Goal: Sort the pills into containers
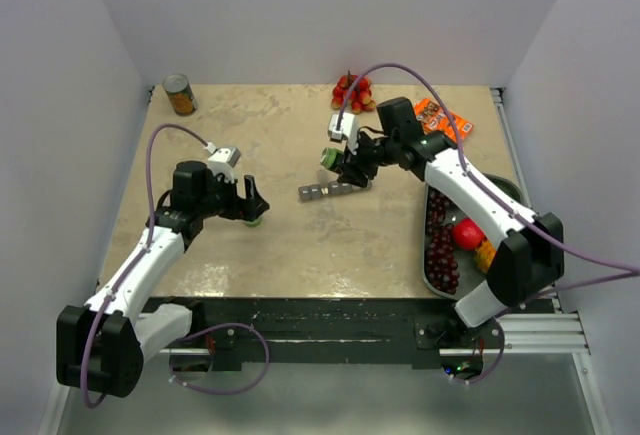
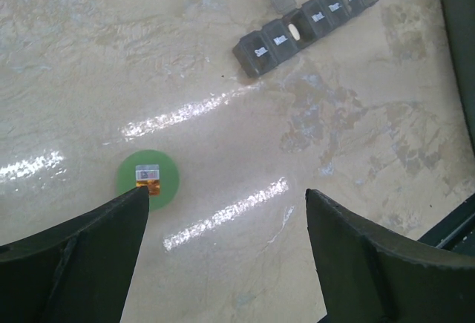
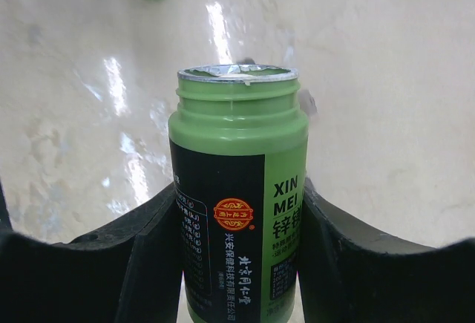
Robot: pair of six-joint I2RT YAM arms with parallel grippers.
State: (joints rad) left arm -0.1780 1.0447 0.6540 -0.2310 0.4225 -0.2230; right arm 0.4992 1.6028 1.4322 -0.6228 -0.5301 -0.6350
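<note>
The containers point(image 2: 308, 22) are a dark-grey strip of small lidded compartments lying mid-table, also seen from above as containers point(image 1: 330, 192). One lid stands up, and a white pill point(image 2: 295, 30) lies in that compartment. My right gripper point(image 3: 237, 197) is shut on an uncapped green bottle point(image 3: 237, 189) with torn foil at its mouth. From above, the bottle point(image 1: 330, 158) hangs just beyond the strip. The green cap point(image 2: 148, 178) lies flat on the table. My left gripper point(image 2: 226, 197) hovers open over the table, its left finger beside the cap, with nothing between its fingers.
An orange-labelled tin can point(image 1: 180, 95) stands at the far left corner. Red fruit point(image 1: 352, 92) and an orange packet point(image 1: 442, 118) lie at the back. A dark tray point(image 1: 428, 255) holding grapes and other fruit sits at the right edge.
</note>
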